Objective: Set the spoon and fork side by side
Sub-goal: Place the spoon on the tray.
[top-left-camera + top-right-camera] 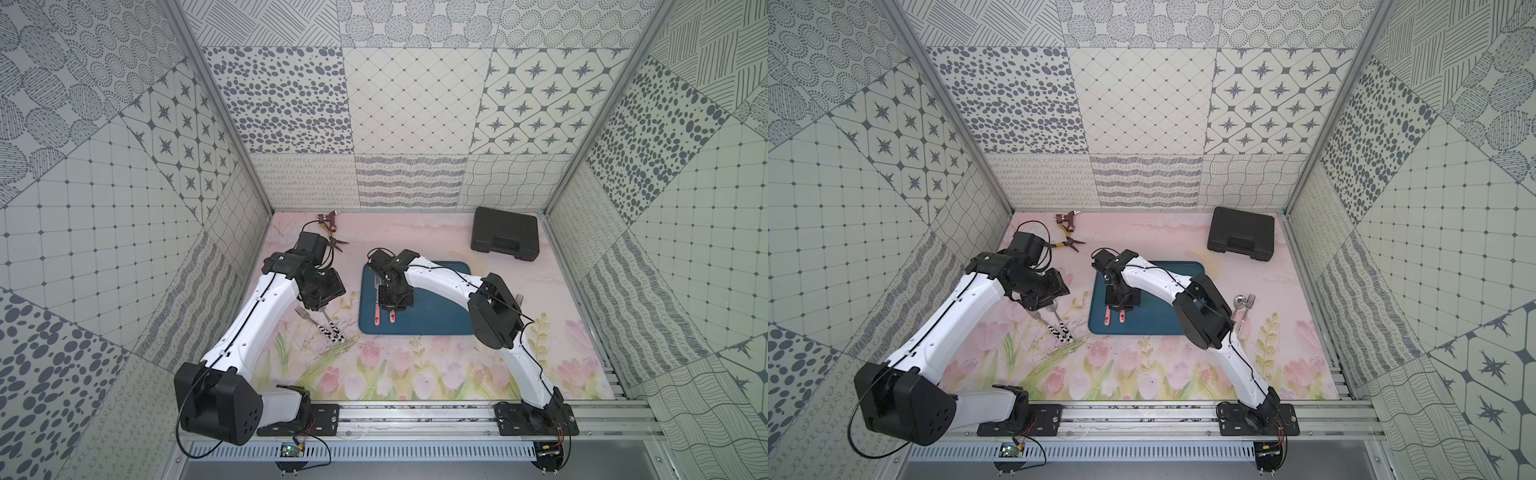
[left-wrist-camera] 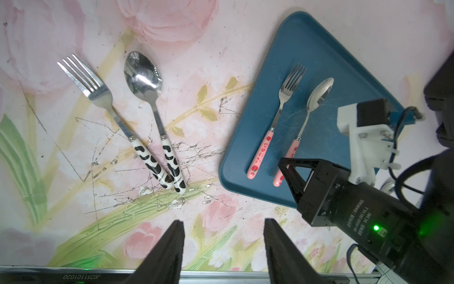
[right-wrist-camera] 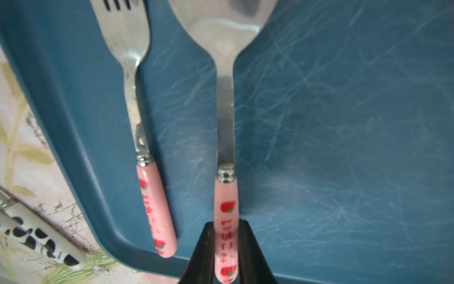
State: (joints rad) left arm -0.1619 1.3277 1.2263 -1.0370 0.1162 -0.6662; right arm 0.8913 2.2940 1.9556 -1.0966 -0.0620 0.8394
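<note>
On the blue tray (image 3: 344, 147) my right gripper (image 3: 226, 225) is shut on the pink strawberry handle of the spoon (image 3: 224, 123). The matching pink-handled fork (image 3: 130, 73) lies just beside it, roughly parallel, tines pointing the same way as the spoon's bowl. In the top right view only the two pink handle ends (image 1: 377, 318) (image 1: 1122, 316) stick out from under the right gripper (image 1: 392, 305). My left gripper (image 2: 224, 221) is open and holds nothing, hovering over the floral table to the left of the tray (image 1: 436, 316).
A cow-patterned fork (image 2: 98, 96) and spoon (image 2: 143, 73) lie together under the left arm. Another spoon (image 1: 1239, 301) and fork (image 1: 1250, 300) lie right of the tray. A black case (image 1: 505, 234) sits at the back right, pliers (image 1: 336, 243) at the back left.
</note>
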